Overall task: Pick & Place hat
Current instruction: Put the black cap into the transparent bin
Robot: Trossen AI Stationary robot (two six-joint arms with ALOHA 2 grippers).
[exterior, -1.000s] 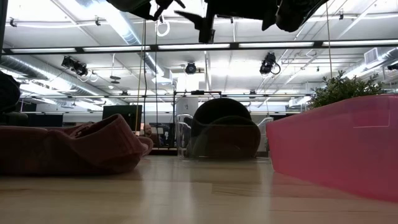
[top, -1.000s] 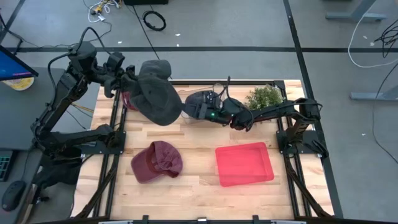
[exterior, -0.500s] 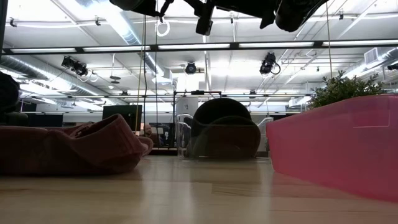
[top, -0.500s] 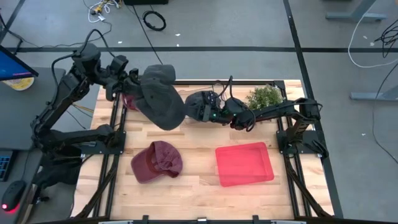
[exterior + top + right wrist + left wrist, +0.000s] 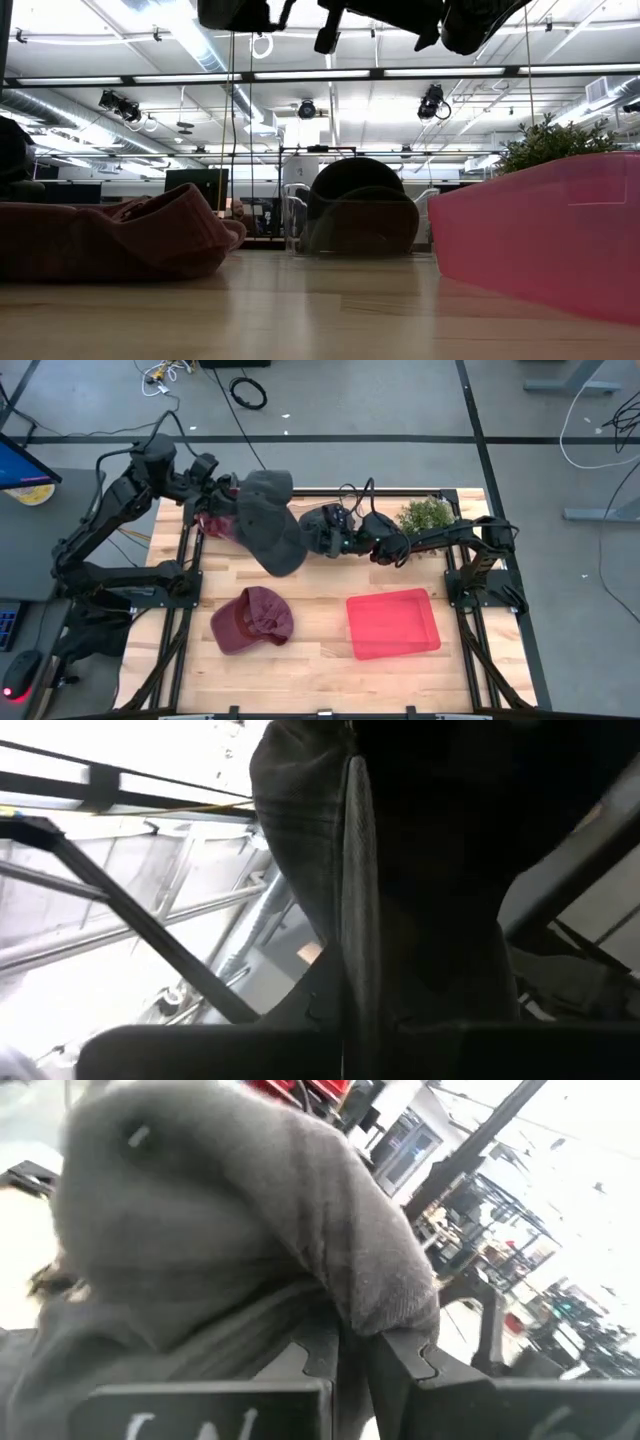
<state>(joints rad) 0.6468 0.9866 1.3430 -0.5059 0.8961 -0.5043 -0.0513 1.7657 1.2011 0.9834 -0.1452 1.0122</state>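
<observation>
Above the rear half of the wooden bench (image 5: 320,660), a soft grey fabric hat (image 5: 268,520) hangs in the air, its knitted cloth folded and slack. Its long axis runs diagonally, from the upper end near the left tool (image 5: 222,500) down toward the bench's middle. Left tool: pressed together, pinching a fold of the grey hat, ribbed weave visible in the left wrist view (image 5: 250,1250). Right tool (image 5: 318,538): fingers pressed together on the hat's opposite edge, where a dark stitched seam (image 5: 355,900) passes between them. On the bench lie a crumpled maroon cap (image 5: 252,620), soft and flattened, and a rectangular translucent pink plastic bin (image 5: 393,624) with smooth walls. A small green plant (image 5: 425,515) stands at the rear right corner.
</observation>
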